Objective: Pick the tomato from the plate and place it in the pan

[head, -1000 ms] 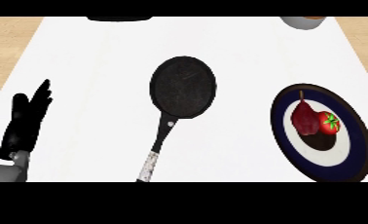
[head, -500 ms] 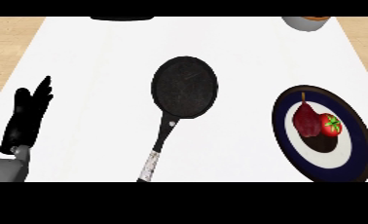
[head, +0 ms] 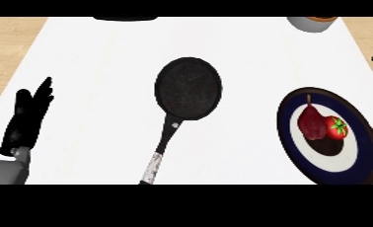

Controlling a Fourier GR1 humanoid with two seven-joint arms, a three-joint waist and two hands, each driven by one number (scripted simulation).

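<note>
A small red tomato (head: 336,128) with a green top lies on a round plate (head: 293,139) with a dark blue rim at the right edge, touching a dark red pear (head: 313,123). A black pan (head: 189,87) sits mid-counter, its handle (head: 160,152) running toward the lower edge. My left hand (head: 26,120) rests open at the left edge, fingers up, far from both. The right hand does not show.
A grey bowl (head: 313,23) is cut off at the top right. A dark object (head: 125,18) pokes in at the top edge, left of centre. The white counter ends in wood-coloured strips (head: 18,38) at both sides.
My left hand has barely moved. Pan, plate, tomato and pear have not moved.
</note>
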